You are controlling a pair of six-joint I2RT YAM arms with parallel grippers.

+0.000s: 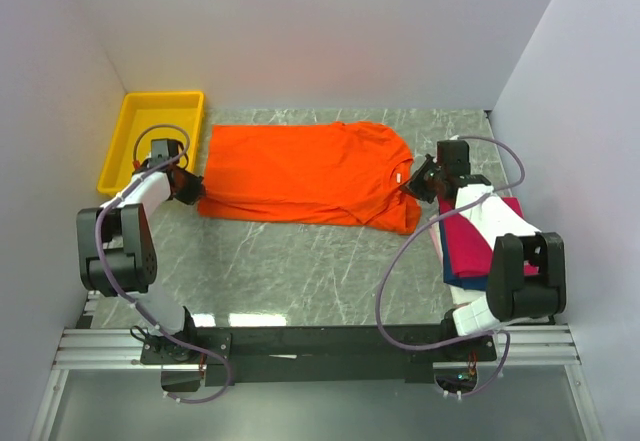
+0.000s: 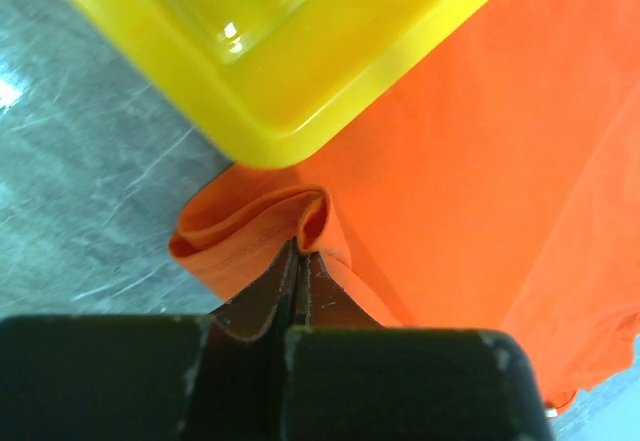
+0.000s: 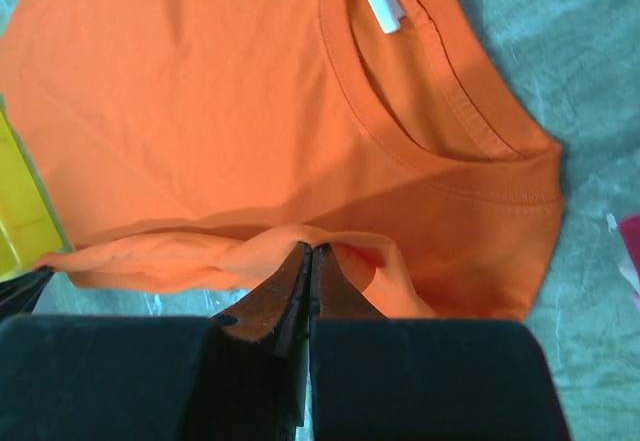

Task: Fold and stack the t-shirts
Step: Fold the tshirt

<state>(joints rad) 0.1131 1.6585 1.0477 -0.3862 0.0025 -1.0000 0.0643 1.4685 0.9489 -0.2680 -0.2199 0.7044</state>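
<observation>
Black fingers fill the near edge of both wrist views; the left gripper (image 2: 297, 261) and right gripper (image 3: 308, 261) are each clamped shut on a pinch of the bright orange soft-cloth t-shirt (image 1: 300, 171), which is spread flat on the grey marbled table (image 1: 300, 261). To fold cleanly, I judge both pinches should rise together, keep the near edge taut between them, and travel level toward the far edge, clear of the yellow plastic tray (image 2: 270, 131); hem lies left, collar right; the near hem corner bunches between the left jaws, just beside the tray; the near shoulder, collar beyond it, rises between the right jaws.
</observation>
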